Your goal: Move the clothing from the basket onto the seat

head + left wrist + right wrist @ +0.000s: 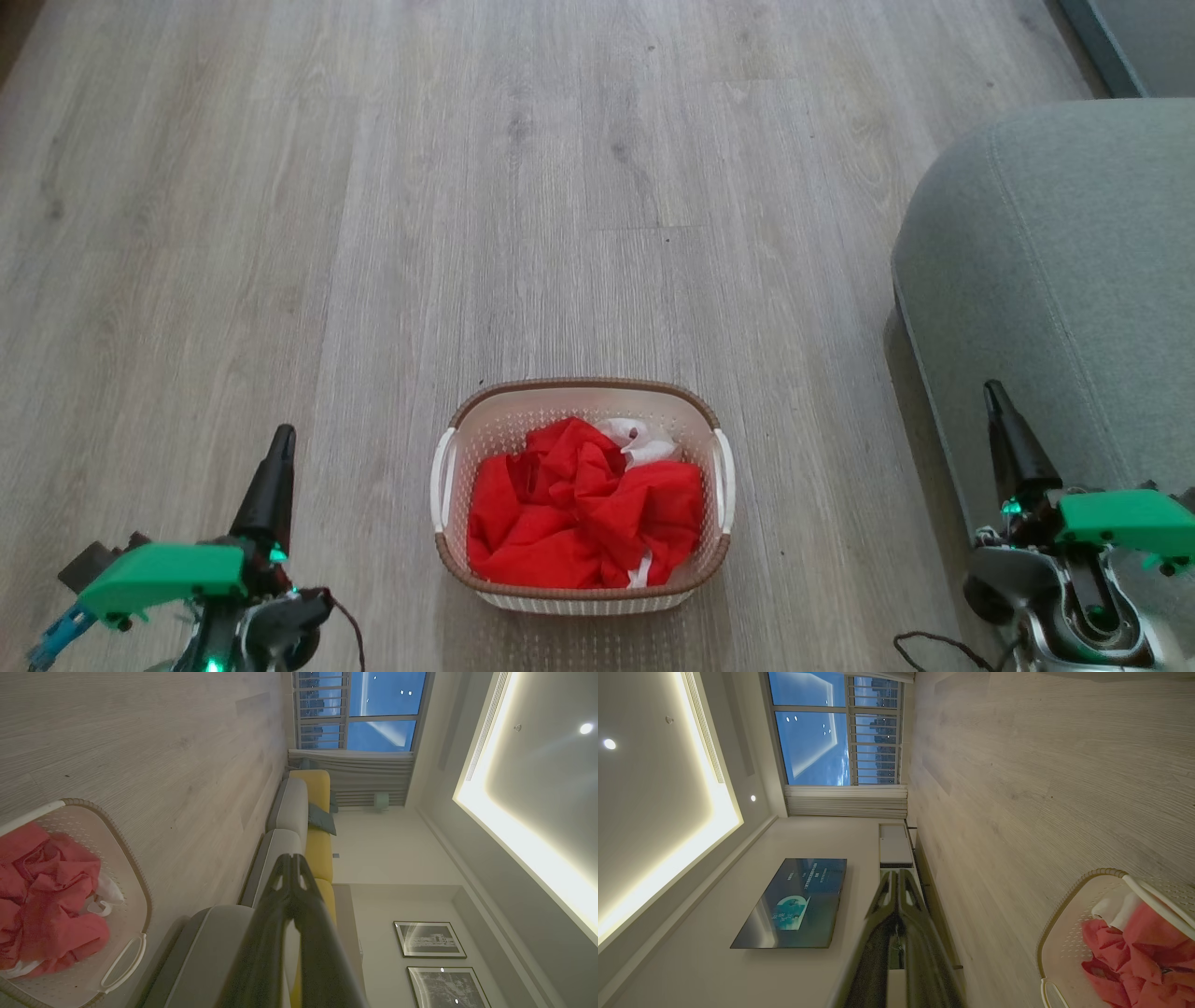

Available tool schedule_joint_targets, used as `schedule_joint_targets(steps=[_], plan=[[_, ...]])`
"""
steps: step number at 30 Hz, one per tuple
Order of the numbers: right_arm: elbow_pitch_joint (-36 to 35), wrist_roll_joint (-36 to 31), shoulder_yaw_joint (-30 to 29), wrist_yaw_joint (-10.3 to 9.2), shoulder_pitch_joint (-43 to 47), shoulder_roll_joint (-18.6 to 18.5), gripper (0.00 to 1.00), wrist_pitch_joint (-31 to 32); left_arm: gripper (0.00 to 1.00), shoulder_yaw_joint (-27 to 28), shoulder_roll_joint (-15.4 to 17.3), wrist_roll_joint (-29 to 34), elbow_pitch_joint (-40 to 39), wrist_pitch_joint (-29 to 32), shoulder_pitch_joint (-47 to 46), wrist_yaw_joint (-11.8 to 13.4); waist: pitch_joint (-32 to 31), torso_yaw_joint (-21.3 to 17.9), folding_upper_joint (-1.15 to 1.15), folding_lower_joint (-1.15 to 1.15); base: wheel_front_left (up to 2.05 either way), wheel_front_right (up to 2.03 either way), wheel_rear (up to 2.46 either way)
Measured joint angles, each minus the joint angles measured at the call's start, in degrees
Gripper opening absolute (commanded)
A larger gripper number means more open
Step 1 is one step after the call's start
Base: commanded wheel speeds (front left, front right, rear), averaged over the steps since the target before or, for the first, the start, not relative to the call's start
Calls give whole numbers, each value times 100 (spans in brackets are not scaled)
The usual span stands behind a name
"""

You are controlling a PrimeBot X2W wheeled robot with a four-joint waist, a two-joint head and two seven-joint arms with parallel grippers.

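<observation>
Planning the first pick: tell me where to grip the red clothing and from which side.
Pinch the raised crumpled ridge near the middle of the red clothing, coming straight down from above. The basket walls ring the pile, so a sideways approach looks blocked, and the bunched folds offer fabric to pinch.

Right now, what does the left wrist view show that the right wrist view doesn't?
Left wrist view: the seat, a yellow sofa and framed pictures. Right wrist view: a wall television and a low cabinet. Shared: the basket holding the clothing, the wooden floor and the window.
</observation>
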Motion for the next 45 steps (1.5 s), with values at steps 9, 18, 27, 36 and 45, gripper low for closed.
schedule_joint_targets(steps=[9,18,27,36,45], plan=[[0,0,0,0,0,0,0,0,0,0,0,0,0,0,0,0,0,0,0,0,0,0,0],[0,0,0,0,0,0,0,0,0,0,0,0,0,0,0,0,0,0,0,0,0,0,0],[0,0,0,0,0,0,0,0,0,0,0,0,0,0,0,0,0,0,0,0,0,0,0],[0,0,0,0,0,0,0,0,0,0,0,0,0,0,0,0,0,0,0,0,0,0,0],[0,0,0,0,0,0,0,0,0,0,0,0,0,0,0,0,0,0,0,0,0,0,0]])
